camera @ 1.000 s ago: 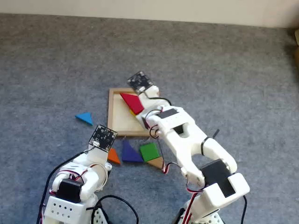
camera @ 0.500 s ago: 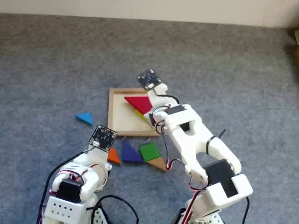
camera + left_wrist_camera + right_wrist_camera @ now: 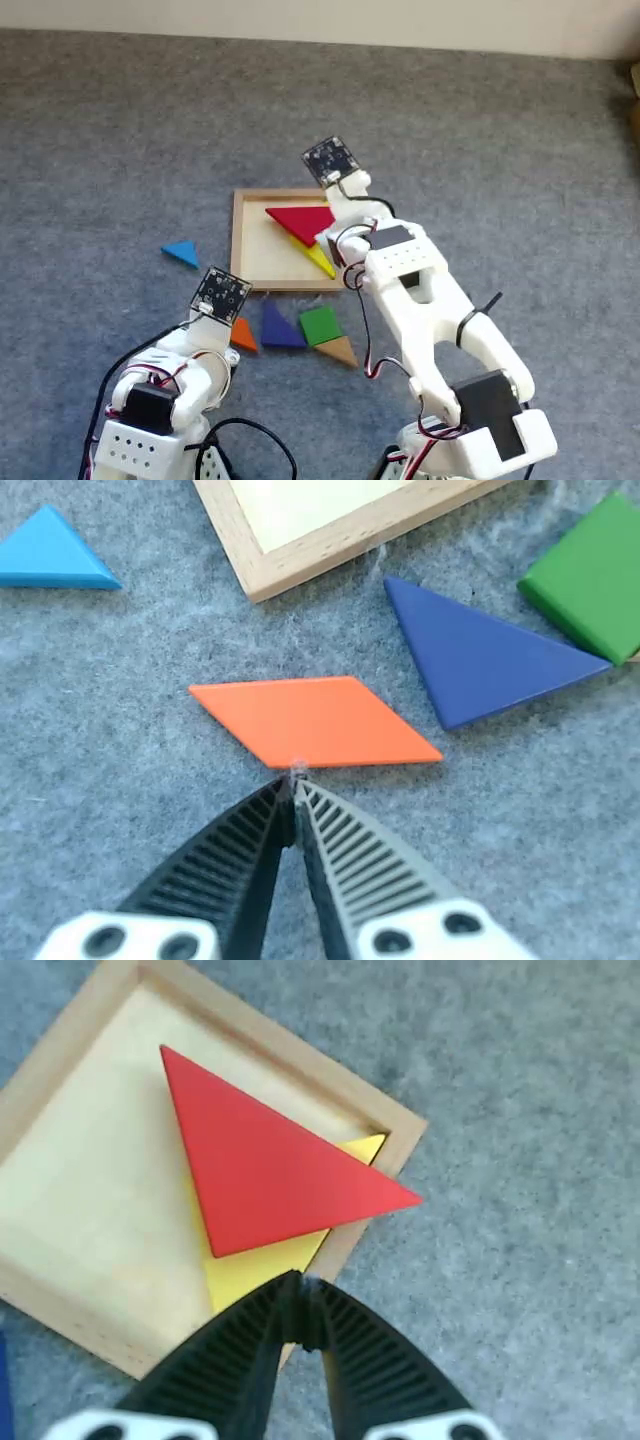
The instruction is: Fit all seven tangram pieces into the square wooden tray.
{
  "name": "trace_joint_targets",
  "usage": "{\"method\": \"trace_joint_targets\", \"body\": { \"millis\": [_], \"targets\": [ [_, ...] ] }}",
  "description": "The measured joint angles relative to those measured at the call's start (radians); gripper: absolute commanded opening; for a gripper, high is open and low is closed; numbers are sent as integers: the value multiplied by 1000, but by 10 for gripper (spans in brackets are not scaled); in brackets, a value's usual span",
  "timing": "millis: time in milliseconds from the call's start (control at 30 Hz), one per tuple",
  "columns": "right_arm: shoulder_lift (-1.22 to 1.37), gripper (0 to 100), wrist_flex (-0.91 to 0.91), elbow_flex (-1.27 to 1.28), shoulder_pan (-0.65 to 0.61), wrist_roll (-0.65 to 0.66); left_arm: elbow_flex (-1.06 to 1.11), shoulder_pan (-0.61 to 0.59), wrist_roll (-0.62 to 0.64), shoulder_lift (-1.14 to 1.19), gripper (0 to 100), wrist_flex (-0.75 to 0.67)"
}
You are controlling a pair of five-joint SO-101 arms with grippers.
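the red triangle lies askew over the yellow triangle in the tray, with one corner riding over the rim, so neither looks seated yet. the right tool hangs by that rim, closed and empty, probably so its tip can nudge them square. the left tool, also closed on nothing, has its tip at the edge of the orange piece on the bench. the navy triangle, green square, tan triangle and light blue triangle wait outside.

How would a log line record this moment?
tray: red triangle over yellow triangle | right gripper: shut, at tray edge | left gripper: shut, by orange piece
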Motion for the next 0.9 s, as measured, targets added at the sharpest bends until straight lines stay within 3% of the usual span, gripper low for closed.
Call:
{"method": "trace_joint_targets", "body": {
  "millis": [200,533,900],
  "targets": [
    [0,12,-143,0,-12,-100,0,0,0,0,7,0],
    [219,12,-293,-25,-92,-118,0,0,0,0,7,0],
    [328,12,-310,-130,-118,-118,0,0,0,0,7,0]
  ]
}}
